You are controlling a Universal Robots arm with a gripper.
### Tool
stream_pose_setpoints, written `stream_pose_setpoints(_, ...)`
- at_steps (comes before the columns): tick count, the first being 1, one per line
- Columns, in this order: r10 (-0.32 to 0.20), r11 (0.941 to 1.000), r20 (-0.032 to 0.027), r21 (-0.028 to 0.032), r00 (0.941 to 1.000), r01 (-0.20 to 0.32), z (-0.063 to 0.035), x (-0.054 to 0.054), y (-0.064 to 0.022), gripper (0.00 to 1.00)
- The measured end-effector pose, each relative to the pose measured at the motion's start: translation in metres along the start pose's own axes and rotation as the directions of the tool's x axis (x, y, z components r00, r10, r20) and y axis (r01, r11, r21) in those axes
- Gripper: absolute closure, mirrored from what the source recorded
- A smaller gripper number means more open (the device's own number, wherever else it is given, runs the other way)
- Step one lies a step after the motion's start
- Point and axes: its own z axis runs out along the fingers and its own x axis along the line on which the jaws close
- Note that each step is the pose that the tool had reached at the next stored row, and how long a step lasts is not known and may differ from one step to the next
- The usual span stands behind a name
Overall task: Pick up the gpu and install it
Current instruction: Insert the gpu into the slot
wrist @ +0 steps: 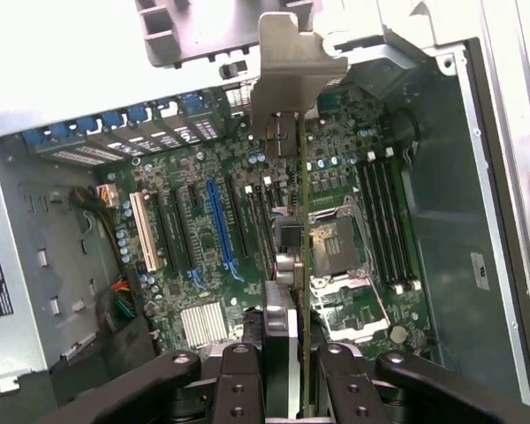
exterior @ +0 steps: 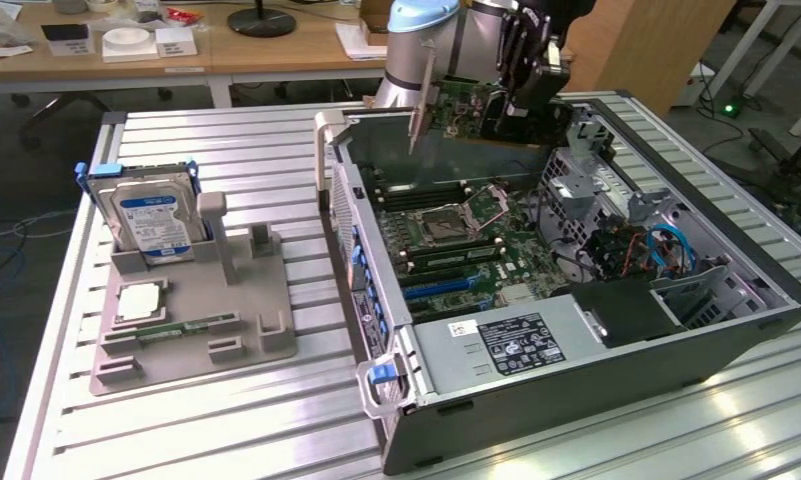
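Above the open case (exterior: pixel 574 400), over its far end in the exterior view, the gpu (exterior: pixel 470 105) (wrist: pixel 283 322) hangs on edge in the air, touching nothing but the gripper (exterior: pixel 523 108) (wrist: pixel 287 358). The gripper's two fingers (wrist: pixel 240 380) are on the card's flat faces, one on each side, clamped on the gpu near its upper edge. This grip leaves the lower connector edge free, which is probably why it is held there. The card's pale metal bracket (exterior: pixel 420 100) (wrist: pixel 293 66) leads at one end, towards the case wall that has the row of card openings. That seems to be the way a card must face to sit in a slot. Below lies the motherboard (exterior: pixel 494 265) (wrist: pixel 181 181), flat in the case lying on its side, so its long slots open upward. In the wrist view the card runs roughly parallel to the blue slot (wrist: pixel 219 231) and its dark neighbours, but beside them, nearer the processor socket (exterior: pixel 470 215) (wrist: pixel 336 256). From here I would judge it lifted and carried over, not yet seated. Well apart, on the ribbed table (exterior: pixel 213 150), a grey stand (exterior: pixel 247 345) holds a hard drive (exterior: pixel 153 220) upright and a memory stick (exterior: pixel 187 328) standing on its long edge, each in its own place.
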Motion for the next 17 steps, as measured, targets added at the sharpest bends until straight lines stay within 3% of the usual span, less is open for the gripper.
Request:
stream_pose_setpoints(6,-0.069,0.9976,-0.0024,-0.0010,0.9976,0.069,0.0000,0.0000,0.0000,0.72)
stream_pose_setpoints(17,-0.163,0.9866,-0.0055,-0.0028,0.9865,0.163,0.0000,0.0001,0.0000,0.72)
